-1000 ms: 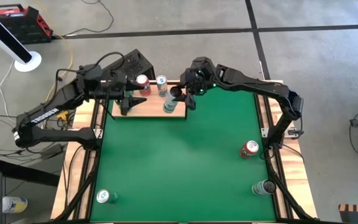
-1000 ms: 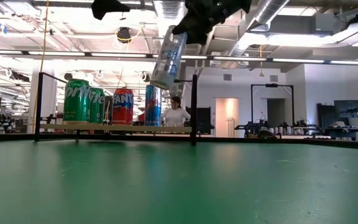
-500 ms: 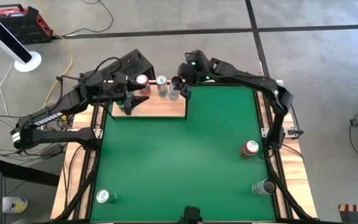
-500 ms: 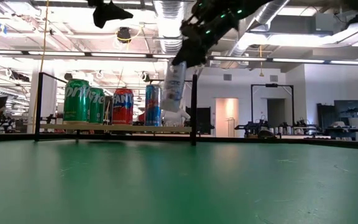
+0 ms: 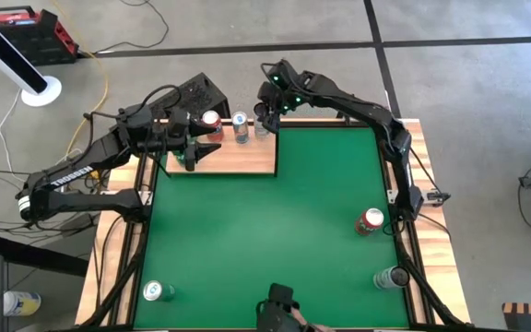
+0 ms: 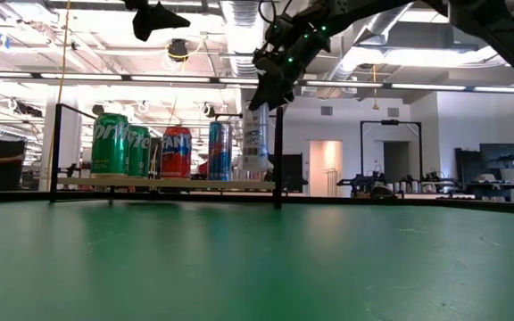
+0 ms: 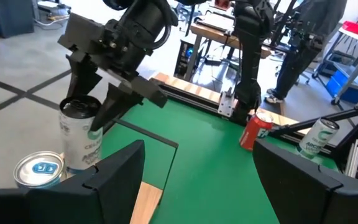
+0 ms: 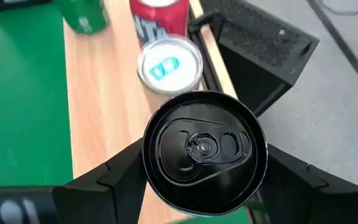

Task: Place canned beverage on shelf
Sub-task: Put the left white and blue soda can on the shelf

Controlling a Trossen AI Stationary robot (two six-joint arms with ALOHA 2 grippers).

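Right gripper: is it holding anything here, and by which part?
Yes. The right gripper holds a slim white can with a black top, gripped on its sides near the top, upright at the shelf's right end. The left gripper holds nothing.

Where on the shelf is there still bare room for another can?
The shelf is bare along the middle and right of its front, next to the green mat. The back row is crowded: green, red, blue cans, plus the white can in the right claw.
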